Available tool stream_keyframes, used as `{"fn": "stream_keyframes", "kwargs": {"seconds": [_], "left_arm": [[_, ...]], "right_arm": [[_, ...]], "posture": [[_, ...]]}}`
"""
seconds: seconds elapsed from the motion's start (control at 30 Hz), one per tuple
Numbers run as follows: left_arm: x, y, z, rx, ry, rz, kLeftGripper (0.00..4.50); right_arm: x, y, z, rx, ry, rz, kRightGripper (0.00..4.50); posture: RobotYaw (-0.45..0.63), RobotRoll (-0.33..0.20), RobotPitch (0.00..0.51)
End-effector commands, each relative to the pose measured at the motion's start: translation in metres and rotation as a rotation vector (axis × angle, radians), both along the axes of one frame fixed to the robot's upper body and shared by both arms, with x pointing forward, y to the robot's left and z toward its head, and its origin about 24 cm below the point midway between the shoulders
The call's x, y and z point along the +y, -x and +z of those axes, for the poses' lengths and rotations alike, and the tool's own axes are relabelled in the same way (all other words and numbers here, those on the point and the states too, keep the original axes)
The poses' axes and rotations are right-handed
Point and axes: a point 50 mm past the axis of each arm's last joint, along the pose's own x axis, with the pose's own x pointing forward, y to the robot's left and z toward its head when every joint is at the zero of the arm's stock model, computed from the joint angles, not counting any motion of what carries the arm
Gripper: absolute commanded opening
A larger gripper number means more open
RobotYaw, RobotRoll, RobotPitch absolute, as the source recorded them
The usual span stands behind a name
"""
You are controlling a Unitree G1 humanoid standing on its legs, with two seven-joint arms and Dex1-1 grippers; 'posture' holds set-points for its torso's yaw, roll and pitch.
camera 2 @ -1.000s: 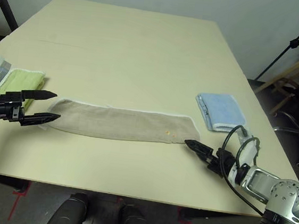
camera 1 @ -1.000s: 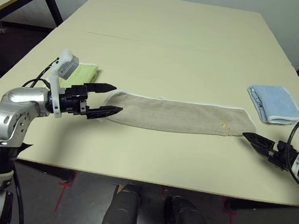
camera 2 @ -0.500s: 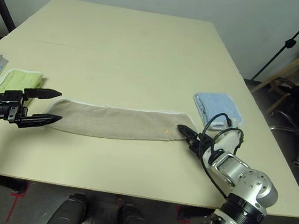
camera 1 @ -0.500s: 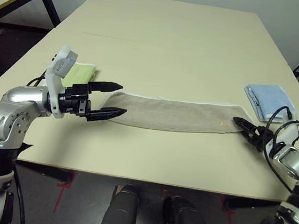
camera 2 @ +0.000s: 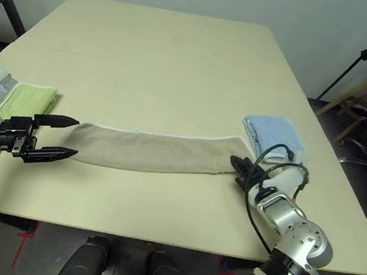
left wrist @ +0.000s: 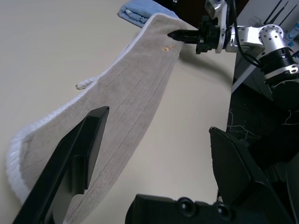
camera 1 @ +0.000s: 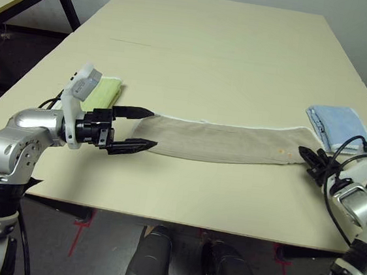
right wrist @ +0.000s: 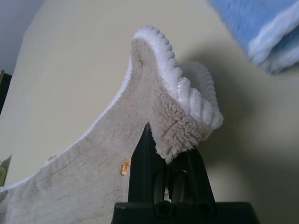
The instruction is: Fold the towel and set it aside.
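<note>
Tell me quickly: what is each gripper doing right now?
Left gripper: jaws open, straddling the towel's end.
Right gripper: jaws closed on the towel's other end.

Worktop (camera 1: 212,55): bare from 10 to 2 o'clock, open passage. Obstacles: towel (camera 1: 222,141) strip across centre; green towel (camera 1: 103,91) at 9 o'clock; blue towel (camera 1: 339,124) at 3 o'clock, seemingly just beside strip's end.

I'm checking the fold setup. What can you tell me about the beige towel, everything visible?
The beige towel is terry cloth with white corded edging and a small orange mark near its right end. It lies flat as a long, narrow strip across the table's front. The right claw is shut on its right end, bunching that corner upward. The left claw stands open around its left end, one finger over the cloth, not gripping.
</note>
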Motion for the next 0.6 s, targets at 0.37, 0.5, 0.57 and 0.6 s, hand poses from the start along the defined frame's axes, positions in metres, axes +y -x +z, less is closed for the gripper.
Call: {"fn": "stream_keyframes", "kwargs": {"seconds": [0.37, 0.5, 0.57, 0.6], "left_arm": [[-0.005, -0.01, -0.003, -0.012, -0.017, 0.006, 4.5], [-0.007, -0.011, -0.004, -0.017, -0.011, 0.013, 4.5], [-0.007, -0.01, -0.005, -0.018, -0.008, 0.017, 4.5], [-0.007, -0.01, -0.005, -0.018, -0.006, 0.022, 4.5]], "right_arm": [[0.025, -0.003, 0.046, -0.133, 0.293, 0.364, 0.07], [0.053, -0.011, 0.044, -0.127, 0.328, 0.502, 0.07], [0.069, -0.012, 0.037, -0.108, 0.356, 0.593, 0.07], [0.077, -0.014, 0.034, -0.101, 0.37, 0.631, 0.07]], "posture": [[0.16, 0.0, 0.151], [0.17, 0.0, 0.152], [0.18, 0.0, 0.152], [0.19, 0.0, 0.151]]}}
